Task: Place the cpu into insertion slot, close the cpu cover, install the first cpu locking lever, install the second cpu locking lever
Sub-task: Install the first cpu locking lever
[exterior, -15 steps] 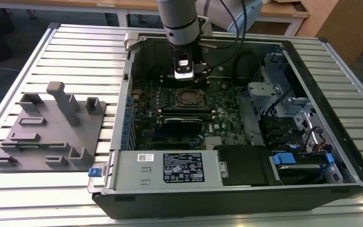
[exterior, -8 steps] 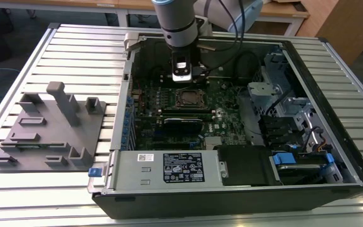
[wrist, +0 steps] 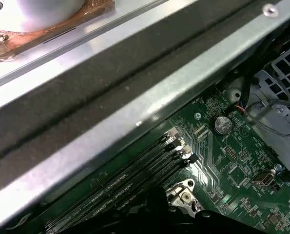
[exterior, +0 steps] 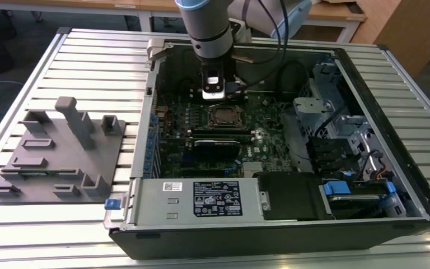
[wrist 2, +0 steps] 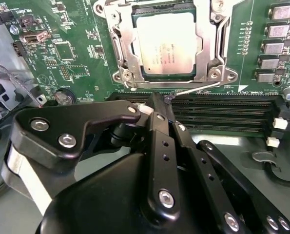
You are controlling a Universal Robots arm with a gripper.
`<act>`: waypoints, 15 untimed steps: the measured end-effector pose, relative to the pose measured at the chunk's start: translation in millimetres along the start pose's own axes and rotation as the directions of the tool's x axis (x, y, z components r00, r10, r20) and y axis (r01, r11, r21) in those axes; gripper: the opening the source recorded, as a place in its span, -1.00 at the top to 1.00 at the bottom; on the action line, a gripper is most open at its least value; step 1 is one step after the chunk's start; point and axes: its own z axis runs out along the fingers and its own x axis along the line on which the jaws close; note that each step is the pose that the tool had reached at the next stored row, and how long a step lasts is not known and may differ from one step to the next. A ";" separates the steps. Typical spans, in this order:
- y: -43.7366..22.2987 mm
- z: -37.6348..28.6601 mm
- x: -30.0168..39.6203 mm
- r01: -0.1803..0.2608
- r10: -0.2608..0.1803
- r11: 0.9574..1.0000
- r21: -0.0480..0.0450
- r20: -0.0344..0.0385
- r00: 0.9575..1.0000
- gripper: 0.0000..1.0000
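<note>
The cpu, a dull silver square, lies in the insertion slot on the green board. The shiny cpu cover is down around it as a frame. A thin wire locking lever runs along the socket's edge beside the memory slots. Its dark end sits right at the tip of my gripper. The two black fingers are pressed together; whether they pinch the lever end or only touch it is unclear. In the exterior view the gripper hangs just behind the socket inside the case.
Long black memory slots lie under the gripper, beside the socket. The case's metal wall stands close behind the arm. A drive cage and the power supply fill the case's other sides. A grey fixture stands on the slatted table.
</note>
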 end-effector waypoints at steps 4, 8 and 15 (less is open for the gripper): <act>-3.3 -0.6 -2.6 -0.004 0.004 1.000 -0.010 -0.007 1.000 0.80; -5.5 -1.0 -3.9 -0.008 0.007 1.000 -0.020 -0.015 1.000 0.80; -8.2 -1.7 -3.2 -0.015 0.014 0.999 -0.039 -0.030 0.999 0.80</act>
